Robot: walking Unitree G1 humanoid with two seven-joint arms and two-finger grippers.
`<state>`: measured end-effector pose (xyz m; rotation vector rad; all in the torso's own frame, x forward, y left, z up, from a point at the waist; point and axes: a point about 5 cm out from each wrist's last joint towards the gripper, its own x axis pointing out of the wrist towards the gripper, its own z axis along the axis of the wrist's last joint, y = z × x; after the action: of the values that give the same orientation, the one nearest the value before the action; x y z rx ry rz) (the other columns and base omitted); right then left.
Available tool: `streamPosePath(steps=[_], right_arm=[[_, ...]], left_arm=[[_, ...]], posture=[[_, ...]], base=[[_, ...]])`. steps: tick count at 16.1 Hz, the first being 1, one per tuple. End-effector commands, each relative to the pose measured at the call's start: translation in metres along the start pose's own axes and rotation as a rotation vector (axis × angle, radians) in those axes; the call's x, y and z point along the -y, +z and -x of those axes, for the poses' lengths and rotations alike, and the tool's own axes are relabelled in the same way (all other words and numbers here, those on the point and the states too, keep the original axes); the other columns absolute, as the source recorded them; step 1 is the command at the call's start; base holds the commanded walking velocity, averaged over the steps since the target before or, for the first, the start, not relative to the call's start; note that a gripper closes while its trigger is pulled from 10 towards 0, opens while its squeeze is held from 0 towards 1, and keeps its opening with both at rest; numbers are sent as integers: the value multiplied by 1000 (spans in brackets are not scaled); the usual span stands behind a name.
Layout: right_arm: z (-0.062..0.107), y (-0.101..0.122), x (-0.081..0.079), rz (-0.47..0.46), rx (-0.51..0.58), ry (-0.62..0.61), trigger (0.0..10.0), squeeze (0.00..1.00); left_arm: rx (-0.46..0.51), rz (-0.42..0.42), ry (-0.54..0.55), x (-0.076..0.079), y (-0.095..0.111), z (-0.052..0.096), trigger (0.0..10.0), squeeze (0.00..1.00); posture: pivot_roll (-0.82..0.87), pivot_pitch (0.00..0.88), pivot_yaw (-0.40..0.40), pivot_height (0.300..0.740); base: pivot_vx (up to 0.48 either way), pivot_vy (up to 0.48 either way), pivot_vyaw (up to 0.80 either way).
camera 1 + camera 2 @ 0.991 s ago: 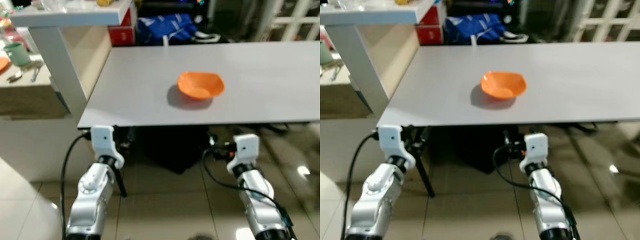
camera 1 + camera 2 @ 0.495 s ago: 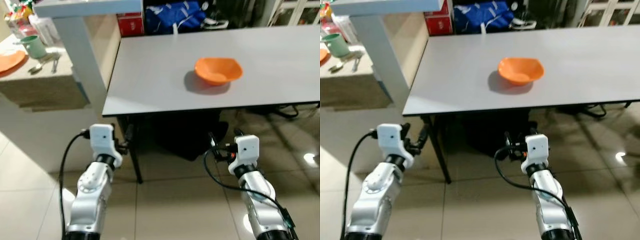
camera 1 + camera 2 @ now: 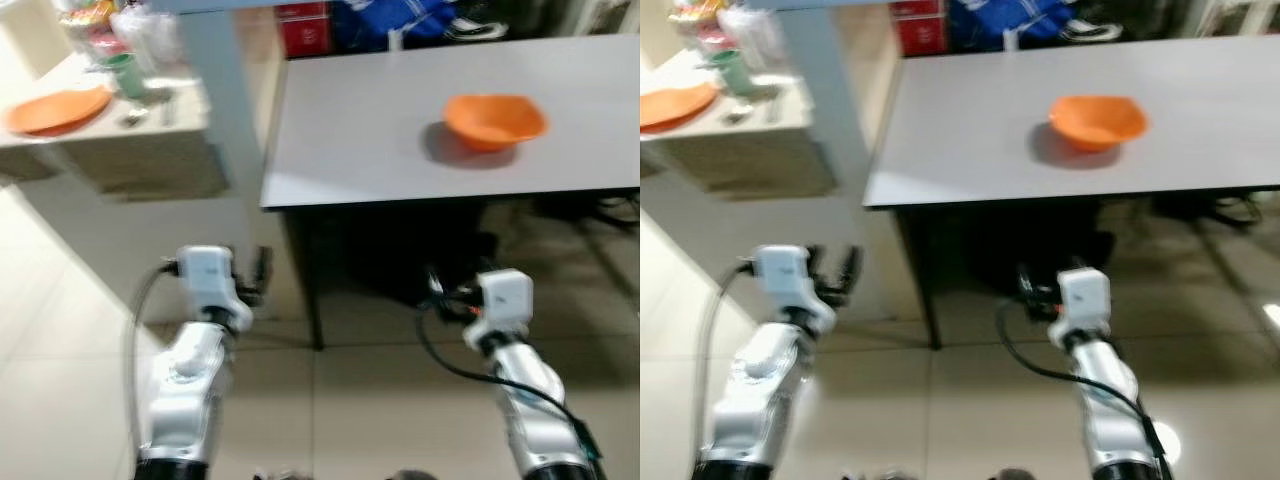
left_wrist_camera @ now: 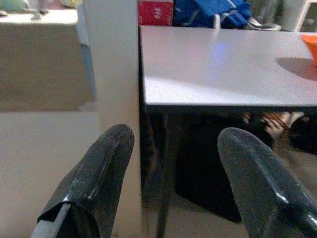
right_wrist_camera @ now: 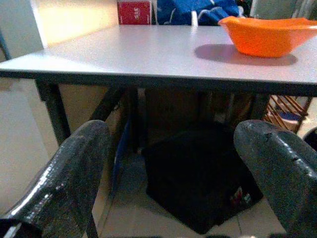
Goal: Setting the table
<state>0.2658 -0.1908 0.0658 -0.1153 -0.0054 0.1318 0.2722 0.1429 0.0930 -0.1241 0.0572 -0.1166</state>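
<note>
Pale glossy floor tiles (image 3: 360, 400) run under both arms, which hang low in front of the robot. On the left, the left gripper (image 4: 173, 168) has its two black fingers spread wide apart and holds nothing; it sits near a white post (image 4: 111, 74) at the corner of the table. On the right, the right gripper (image 5: 173, 168) is likewise spread wide and empty, held below the level of the tabletop and pointing under it, where a dark box or bag (image 5: 198, 183) sits on the floor between the black table legs (image 3: 305, 290).

Beyond the grippers stands the grey table (image 3: 360, 130). An orange bowl (image 3: 495, 120) rests upright on it, well back from the near edge and toward the robot's right, casting a shadow on its left side.

Further left, past the white post, a lower beige counter (image 3: 110, 150) carries an orange plate (image 3: 55, 108), a green cup (image 3: 125, 75) and some cutlery (image 3: 145, 117), all blurred.

Behind the table lie a red box (image 4: 155, 12) and a blue bag (image 4: 210, 12)
</note>
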Motion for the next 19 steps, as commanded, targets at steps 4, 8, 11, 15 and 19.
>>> streamPosePath(steps=[4, 8, 11, 15, 19], right_arm=[[-5, 6, -8, -16, 26, 17, 10000, 0], [-9, 6, -11, -17, 25, 35, 10000, 0], [-13, 9, -13, -23, 36, 44, 10000, 0], [-17, 12, -15, -23, 50, 50, 10000, 0], [-22, 14, -18, -36, 57, 52, 10000, 0]], left_arm=[[17, -28, 11, -6, 6, -2, 10000, 0], [28, -28, 37, -12, 7, 3, 10000, 0], [42, -45, 39, -15, 9, 9, 10000, 0], [61, -57, 20, -12, 15, 9, 10000, 0], [77, -83, 38, -17, 19, 8, 10000, 0]], posture=[[-220, 0, 88, 736], [-195, 0, 74, 736], [-178, 0, 67, 736], [-163, 0, 60, 736], [-151, 0, 64, 740]], base=[[0, 480, 0], [0, 480, 0], [0, 480, 0], [0, 480, 0], [0, 240, 0]])
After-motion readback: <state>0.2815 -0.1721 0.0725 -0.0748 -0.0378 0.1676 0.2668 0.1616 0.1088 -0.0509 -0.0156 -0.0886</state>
